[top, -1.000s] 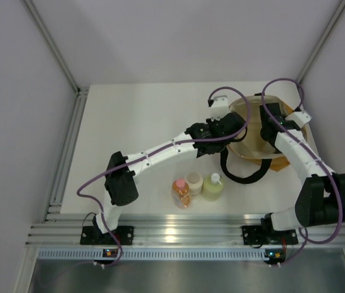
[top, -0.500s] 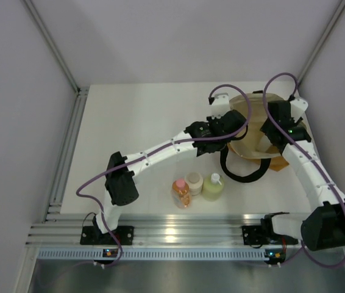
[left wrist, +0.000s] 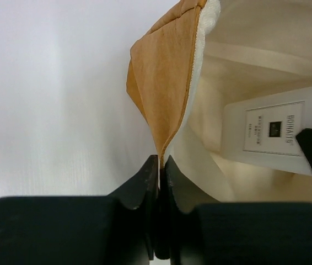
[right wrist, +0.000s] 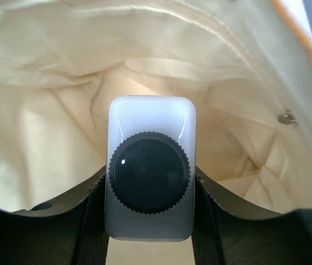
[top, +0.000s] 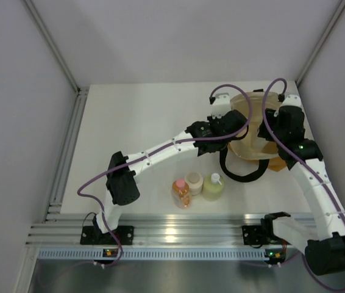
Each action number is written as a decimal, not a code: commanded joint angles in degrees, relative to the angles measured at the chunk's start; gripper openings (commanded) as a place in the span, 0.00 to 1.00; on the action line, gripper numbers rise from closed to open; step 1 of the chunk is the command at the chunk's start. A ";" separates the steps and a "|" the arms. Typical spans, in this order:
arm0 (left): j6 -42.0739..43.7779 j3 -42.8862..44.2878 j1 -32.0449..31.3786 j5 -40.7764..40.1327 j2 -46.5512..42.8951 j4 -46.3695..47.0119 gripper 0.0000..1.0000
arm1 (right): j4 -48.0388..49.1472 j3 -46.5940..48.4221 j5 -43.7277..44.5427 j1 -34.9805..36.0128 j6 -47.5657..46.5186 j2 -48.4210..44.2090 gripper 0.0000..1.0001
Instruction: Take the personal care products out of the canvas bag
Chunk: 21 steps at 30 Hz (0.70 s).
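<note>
Right claw (right wrist: 148, 179) clenched on white squarish bottle (right wrist: 149, 118) inside canvas bag (left wrist: 164, 83). Left claw (left wrist: 160, 171) pinches bag rim. Orange bottle (top: 181, 191), cream jar (top: 193, 182), green bottle (top: 213, 187) grouped on bench (top: 136, 122) nearby.

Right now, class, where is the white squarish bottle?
In the right wrist view, the white squarish bottle sits in the right gripper, inside the canvas bag.

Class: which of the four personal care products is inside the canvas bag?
The white squarish bottle with the dark cap, held by the right gripper inside the canvas bag; the orange bottle, cream jar and pale green bottle stand outside on the table.
</note>
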 commanded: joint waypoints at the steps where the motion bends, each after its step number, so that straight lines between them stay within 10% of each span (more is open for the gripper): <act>1: 0.28 2.53 0.14 -1.42 -1.06 0.74 0.20 | 11.84 2.04 -2.18 0.61 -4.80 -5.71 0.00; 12: 1.34 4.20 0.14 -1.68 -3.08 0.65 0.81 | 11.49 4.58 -5.43 0.61 -6.82 -7.56 0.00; 13: 1.43 4.28 0.14 -1.85 -3.60 0.65 0.98 | 11.32 5.37 -5.78 0.61 -7.08 -7.47 0.00; 21: 4.06 4.90 0.14 -1.41 -7.03 0.65 0.99 | 9.21 9.86 -7.98 0.69 -7.96 -7.38 0.00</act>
